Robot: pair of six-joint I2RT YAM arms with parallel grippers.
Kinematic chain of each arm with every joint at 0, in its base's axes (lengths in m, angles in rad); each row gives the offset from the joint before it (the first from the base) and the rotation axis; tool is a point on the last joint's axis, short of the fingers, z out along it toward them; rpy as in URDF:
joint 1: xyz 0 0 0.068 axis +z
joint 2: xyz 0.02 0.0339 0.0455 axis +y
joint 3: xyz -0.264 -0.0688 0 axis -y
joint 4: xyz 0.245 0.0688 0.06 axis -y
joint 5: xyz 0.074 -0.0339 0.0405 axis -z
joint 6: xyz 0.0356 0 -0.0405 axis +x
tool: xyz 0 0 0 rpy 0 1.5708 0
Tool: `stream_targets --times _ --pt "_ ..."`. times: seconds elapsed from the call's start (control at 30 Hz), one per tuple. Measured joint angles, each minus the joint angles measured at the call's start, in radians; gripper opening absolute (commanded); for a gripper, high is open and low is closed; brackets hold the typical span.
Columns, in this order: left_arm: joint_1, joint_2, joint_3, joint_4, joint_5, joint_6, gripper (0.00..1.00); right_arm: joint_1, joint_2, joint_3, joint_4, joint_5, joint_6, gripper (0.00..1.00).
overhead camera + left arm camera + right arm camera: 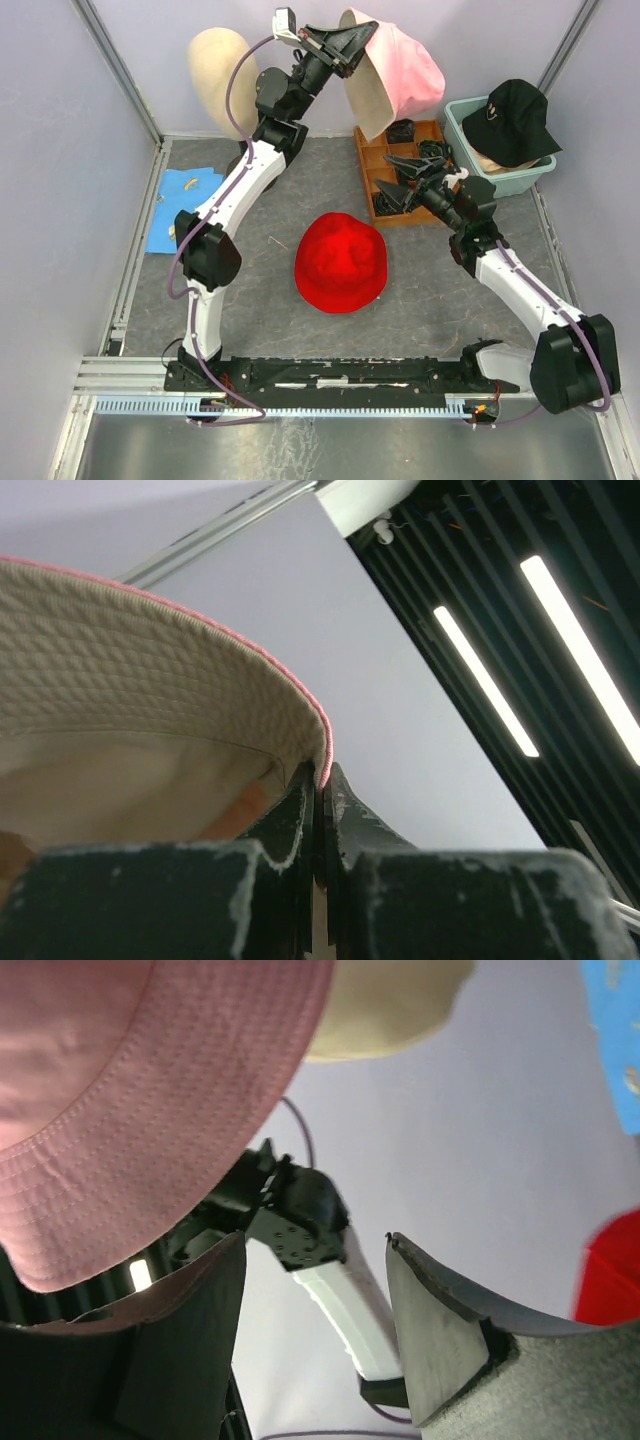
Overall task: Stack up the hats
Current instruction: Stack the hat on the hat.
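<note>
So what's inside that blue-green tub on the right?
A black cap lies on top of the tub, with something tan peeking out underneath. The cap hides whatever else is inside.

The bucket hat (410,75) is pink outside, with rows of stitching running round the brim; its lining is cream with a fine quilted weave, edged in pink. The red hat (340,262) is plain and bright, with no pattern. The cap (518,118) is black with a small pale logo. The tub (515,182) is teal, the mannequin head (222,72) cream, the tray (362,170) orange-brown, the mat (300,190) speckled grey. The sheet (180,205) is blue with yellowish marks. The arms (245,185) are white with black joints.
</note>
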Motion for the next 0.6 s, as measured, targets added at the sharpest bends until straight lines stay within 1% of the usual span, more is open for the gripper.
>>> stream_targets --times 0.13,0.2,0.37,0.5,0.6 --pt "-0.015 0.014 0.045 0.054 0.000 -0.026 0.03 0.069 -0.005 -0.003 0.161 0.134 0.032 0.66" --pt "-0.025 0.017 0.059 0.072 0.000 -0.036 0.03 0.108 -0.005 -0.004 0.210 0.201 0.039 0.66" --pt "-0.052 0.017 0.064 0.108 0.000 -0.045 0.03 0.199 0.007 -0.012 0.285 0.385 0.049 0.66" --pt "-0.071 0.017 0.062 0.128 -0.001 -0.046 0.03 0.234 0.018 -0.022 0.336 0.514 0.051 0.65" --pt "-0.078 0.015 0.042 0.154 -0.002 -0.046 0.03 0.240 0.019 -0.026 0.359 0.581 0.051 0.64"
